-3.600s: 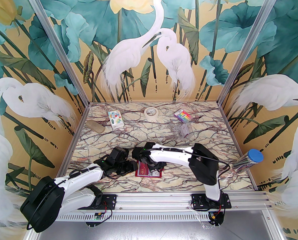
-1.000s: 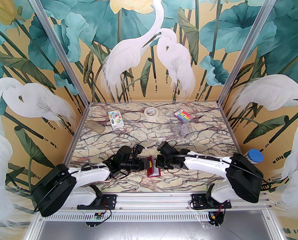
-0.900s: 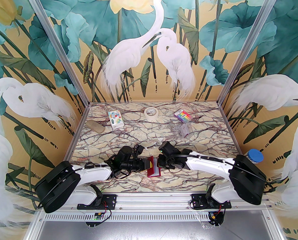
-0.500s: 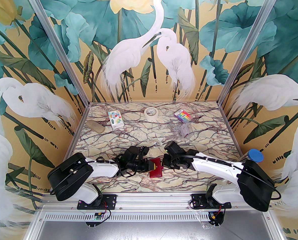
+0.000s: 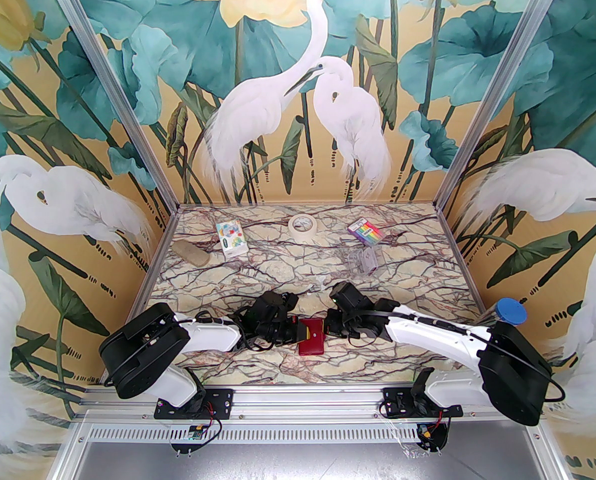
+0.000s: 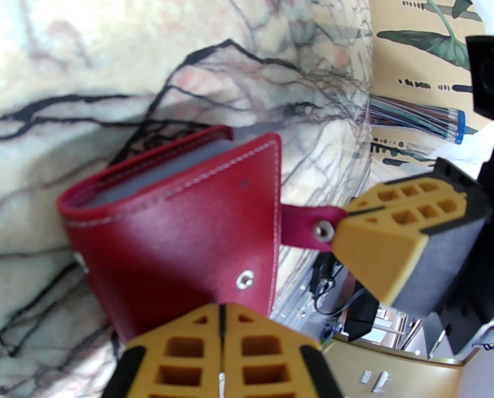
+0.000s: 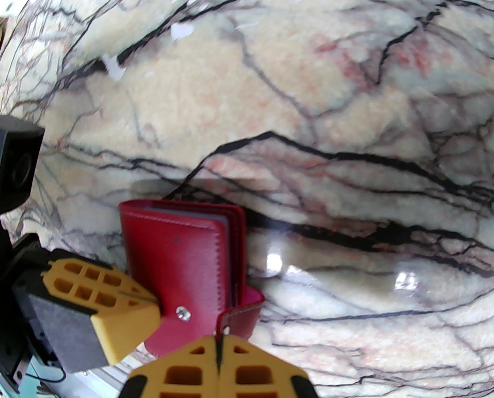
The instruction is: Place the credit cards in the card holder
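Note:
The dark red card holder [image 5: 312,340] lies folded over on the marble near the front, between my two grippers. Pale grey edges of the credit cards [image 6: 147,178] show between its covers. My left gripper [image 5: 298,333] is shut, with its yellow fingertips [image 7: 147,309] against the top cover by the snap stud. In the left wrist view the holder [image 6: 176,230] sits just beyond that gripper [image 6: 221,326]. My right gripper [image 5: 328,329] is shut on the holder's snap tab [image 6: 309,226], and the tab [image 7: 240,315] curves up into that gripper [image 7: 218,342].
At the back stand a tape roll [image 5: 303,225], a white printed box [image 5: 231,239], a rainbow-striped packet [image 5: 365,231], a clear plastic box [image 5: 363,260] and a beige stone [image 5: 190,254]. A clear tube with a blue cap [image 5: 500,318] leans at the right wall.
The card holder stood half open a second ago and now its cover is folded down. My left gripper has closed and slid right. The right arm has drawn back slightly with the tab.

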Robot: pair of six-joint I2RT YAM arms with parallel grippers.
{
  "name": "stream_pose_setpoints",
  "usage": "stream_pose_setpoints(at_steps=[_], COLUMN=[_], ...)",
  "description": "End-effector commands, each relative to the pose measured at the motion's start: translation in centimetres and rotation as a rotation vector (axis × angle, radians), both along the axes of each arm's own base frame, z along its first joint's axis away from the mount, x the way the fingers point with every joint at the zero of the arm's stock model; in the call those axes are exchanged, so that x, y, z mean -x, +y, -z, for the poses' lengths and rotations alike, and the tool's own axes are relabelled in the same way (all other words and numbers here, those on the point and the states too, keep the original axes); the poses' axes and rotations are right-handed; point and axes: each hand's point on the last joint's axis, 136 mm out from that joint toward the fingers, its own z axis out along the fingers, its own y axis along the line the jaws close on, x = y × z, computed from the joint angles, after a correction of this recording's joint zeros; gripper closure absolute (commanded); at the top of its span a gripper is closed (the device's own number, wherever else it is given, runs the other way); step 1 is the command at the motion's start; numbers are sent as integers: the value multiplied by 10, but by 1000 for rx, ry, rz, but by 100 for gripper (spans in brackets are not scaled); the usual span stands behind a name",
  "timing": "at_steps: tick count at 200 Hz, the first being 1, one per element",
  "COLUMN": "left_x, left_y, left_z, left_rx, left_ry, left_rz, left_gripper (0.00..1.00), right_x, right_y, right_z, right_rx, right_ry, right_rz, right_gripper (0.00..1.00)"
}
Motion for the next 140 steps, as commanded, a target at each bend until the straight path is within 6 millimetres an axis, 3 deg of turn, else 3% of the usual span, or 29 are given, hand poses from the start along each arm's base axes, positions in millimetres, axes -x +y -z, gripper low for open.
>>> stream_pose_setpoints(at_steps=[1,34,140], left_x=[-1,-1,1], left_y=[6,5,3], left_z=[13,14,21], left_rx=[-68,-67,-66], left_ry=[4,5,22], left_rz=[-9,-11,-13], left_gripper=[99,100,100], right_x=[2,5,8], right_y=[10,22,34], right_z=[0,5,15], right_rx=[-28,-53,-77], right_ry=[-2,32,79], right_rz=[-71,-121,-168], right_gripper=[100,100,100])
